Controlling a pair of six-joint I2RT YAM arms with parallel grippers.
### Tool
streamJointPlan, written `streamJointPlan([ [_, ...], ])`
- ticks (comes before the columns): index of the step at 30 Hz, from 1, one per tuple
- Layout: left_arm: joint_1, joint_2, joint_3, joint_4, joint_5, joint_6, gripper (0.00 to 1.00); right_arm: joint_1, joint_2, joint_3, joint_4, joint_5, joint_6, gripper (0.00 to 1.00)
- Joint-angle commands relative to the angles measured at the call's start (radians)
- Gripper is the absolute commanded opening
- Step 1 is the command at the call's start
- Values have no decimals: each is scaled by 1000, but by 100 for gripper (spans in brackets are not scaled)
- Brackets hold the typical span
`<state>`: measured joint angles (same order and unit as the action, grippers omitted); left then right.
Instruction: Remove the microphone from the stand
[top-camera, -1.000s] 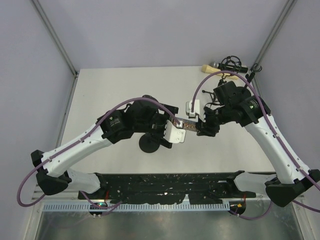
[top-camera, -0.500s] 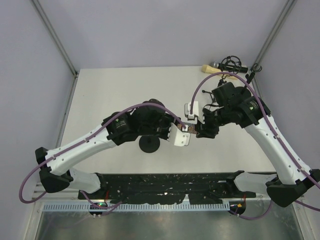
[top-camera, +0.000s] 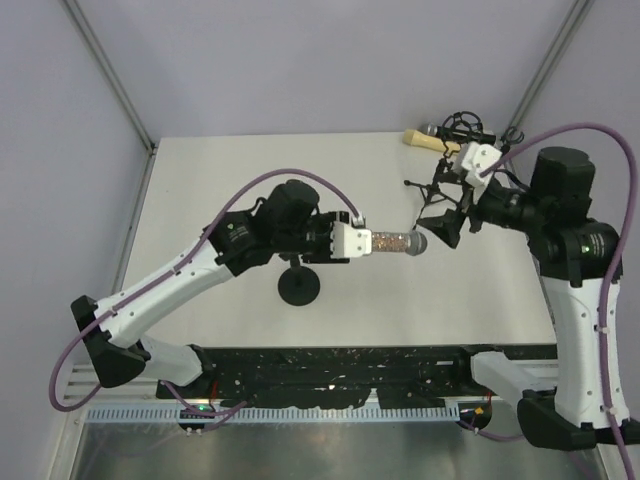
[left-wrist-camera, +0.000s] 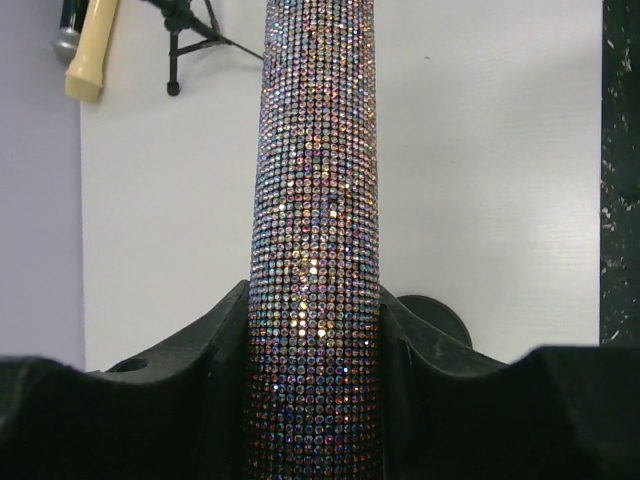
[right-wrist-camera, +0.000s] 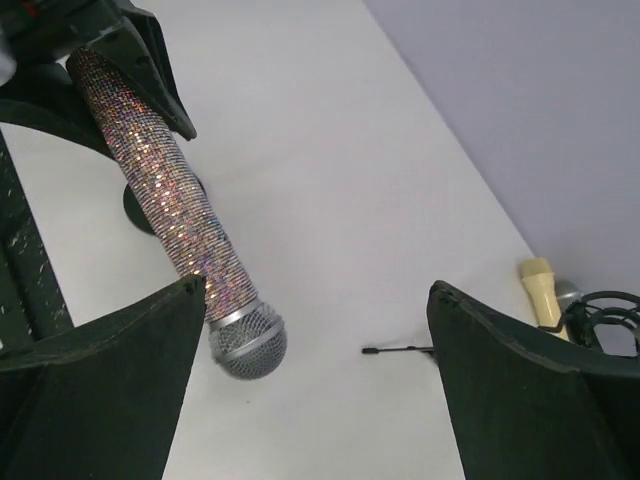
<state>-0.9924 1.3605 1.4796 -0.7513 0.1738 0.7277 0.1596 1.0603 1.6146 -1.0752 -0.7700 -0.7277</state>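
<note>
The right claw (right-wrist-camera: 315, 295) has let go and now stands wide, far from the stand (top-camera: 299, 288) — the left claw (top-camera: 370, 240) alone clamps the microphone (top-camera: 396, 241), seemingly free of it.

Two microphones (top-camera: 392, 241) (top-camera: 422, 138), two stands (top-camera: 298, 288) (left-wrist-camera: 177, 20)

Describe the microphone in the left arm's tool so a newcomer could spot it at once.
Start at the middle of the white table, where the left tool grips a microphone held level, head pointing toward the right arm. Unlike the cream-handled microphone in the far right corner, its handle is covered in glittering rhinestones and ends in a silver mesh head.
</note>
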Motion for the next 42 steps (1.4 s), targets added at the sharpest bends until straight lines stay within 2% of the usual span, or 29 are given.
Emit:
streamJointPlan([
  [1,147,-57,19,171,203,-258,10,-191,-94,-140,452,-311,421,95],
  [2,188,-67,7,219,255,-313,7,-209,-109,-245,679,-348,539,95],
  [3,225,-80,-5,272,303,-380,6,-241,-134,-301,840,-359,764,95],
  [4,269,-86,-13,312,366,-440,6,-249,-138,-409,1112,-364,909,95],
  [5,306,-86,-16,360,415,-517,6,-259,-129,-447,1249,-362,1141,95],
  [6,345,-80,-19,400,450,-595,6,-262,-123,-523,1490,-354,1238,95],
  [7,382,-77,-31,461,490,-663,6,-262,-106,-557,1602,-347,1445,95],
  [8,409,-77,-45,528,525,-751,6,-262,-100,-621,1803,-313,1518,95],
  [10,461,-63,-70,663,576,-896,5,-240,-71,-665,1955,-275,1713,95],
  [11,481,-55,-90,705,607,-974,5,-221,-45,-664,1969,-272,1725,95],
  [13,509,-44,-134,899,670,-1121,5,-171,-25,-657,1944,-246,1710,95],
  [16,525,-15,-215,1165,737,-1369,5,-42,-26,-635,1781,-160,1535,95],
  [18,525,-5,-260,1323,751,-1482,5,26,-4,-610,1735,-109,1467,96],
  [20,523,0,-288,1397,753,-1536,4,63,29,-585,1718,-69,1453,96],
  [25,523,-8,-323,1446,741,-1582,3,92,110,-562,1828,-9,1482,98],
  [30,523,14,-352,1589,730,-1677,3,152,188,-518,1810,6,1447,100],
  [33,521,25,-347,1601,731,-1697,0,169,205,-510,1819,11,1441,98],
  [37,523,34,-361,1604,724,-1702,0,172,253,-466,1939,-18,1557,96],
  [42,523,42,-380,1618,717,-1708,0,179,308,-420,2035,-63,1628,93],
])
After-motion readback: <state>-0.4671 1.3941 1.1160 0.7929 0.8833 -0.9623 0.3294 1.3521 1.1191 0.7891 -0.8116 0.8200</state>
